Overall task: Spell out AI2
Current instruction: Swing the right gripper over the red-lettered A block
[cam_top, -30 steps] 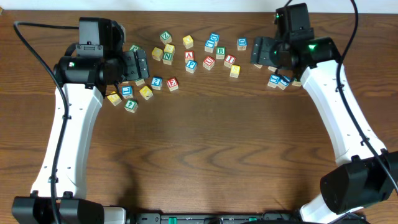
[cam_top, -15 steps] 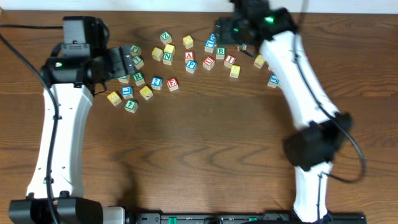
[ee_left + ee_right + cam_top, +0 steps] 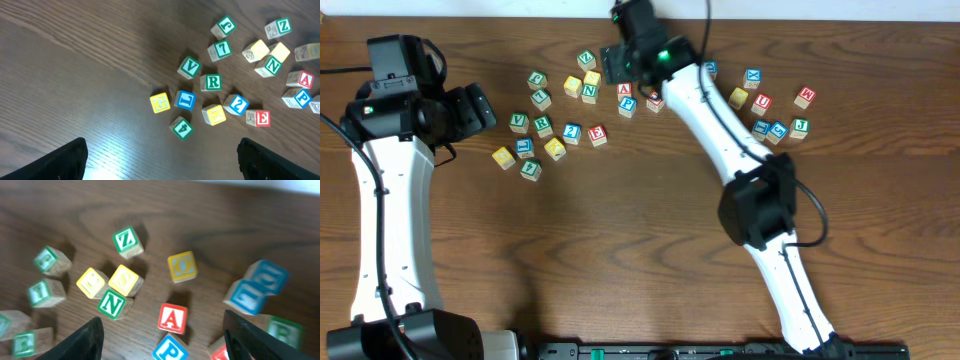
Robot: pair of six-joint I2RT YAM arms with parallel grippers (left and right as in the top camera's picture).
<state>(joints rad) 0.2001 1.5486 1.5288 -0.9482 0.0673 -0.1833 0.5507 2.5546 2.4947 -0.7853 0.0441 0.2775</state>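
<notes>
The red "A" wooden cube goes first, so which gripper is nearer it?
Right. The right gripper hovers almost over the pale wooden red "A" cube; the left gripper is far off.

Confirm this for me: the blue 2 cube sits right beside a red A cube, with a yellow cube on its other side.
Wrong letter. The left wrist view shows the blue 2 cube right beside a red E cube, not an A, with a yellow cube on its other side. The red A cube lies apart.
</notes>
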